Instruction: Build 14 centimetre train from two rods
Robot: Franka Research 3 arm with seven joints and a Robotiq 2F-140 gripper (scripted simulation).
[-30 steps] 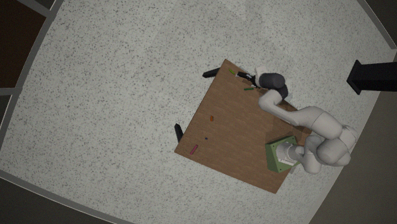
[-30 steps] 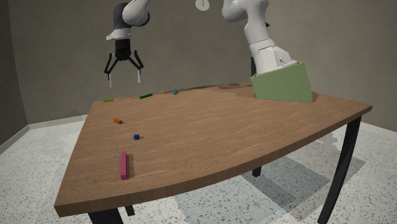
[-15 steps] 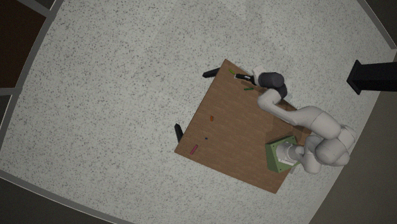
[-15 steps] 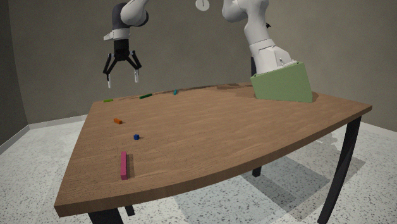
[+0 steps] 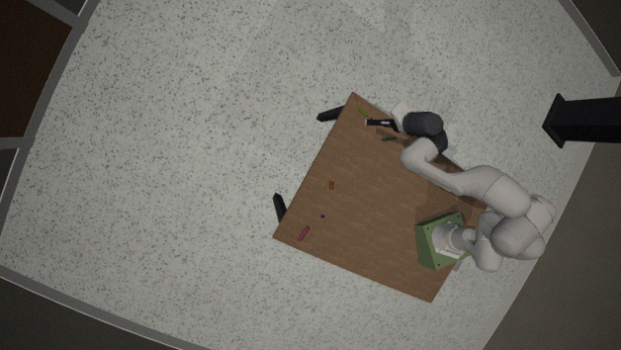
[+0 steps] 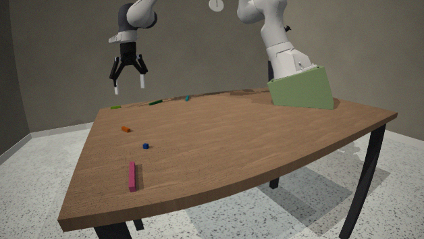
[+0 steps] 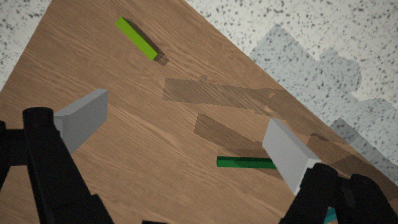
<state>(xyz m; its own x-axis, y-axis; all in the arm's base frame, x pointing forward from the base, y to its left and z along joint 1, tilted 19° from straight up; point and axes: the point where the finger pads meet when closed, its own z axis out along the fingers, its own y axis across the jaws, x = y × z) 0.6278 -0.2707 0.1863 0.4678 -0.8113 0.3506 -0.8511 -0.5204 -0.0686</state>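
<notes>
My gripper (image 6: 128,86) hangs open and empty high above the far left corner of the table; it also shows in the wrist view (image 7: 185,137) and from above (image 5: 374,122). Below it lie a lime rod (image 7: 137,38) near the table's corner and a green rod (image 7: 246,162), partly hidden by my right finger. In the exterior view the lime rod (image 6: 115,107) and the green rod (image 6: 155,102) lie at the far edge, with a turquoise rod (image 6: 187,96) beyond them. A pink rod (image 6: 131,176), a blue rod (image 6: 145,146) and an orange rod (image 6: 125,129) lie nearer the front left.
A green box (image 6: 301,89) holds the arm's base at the far right of the table. The table edges run close to the lime rod. A dark post (image 5: 583,121) stands off the table.
</notes>
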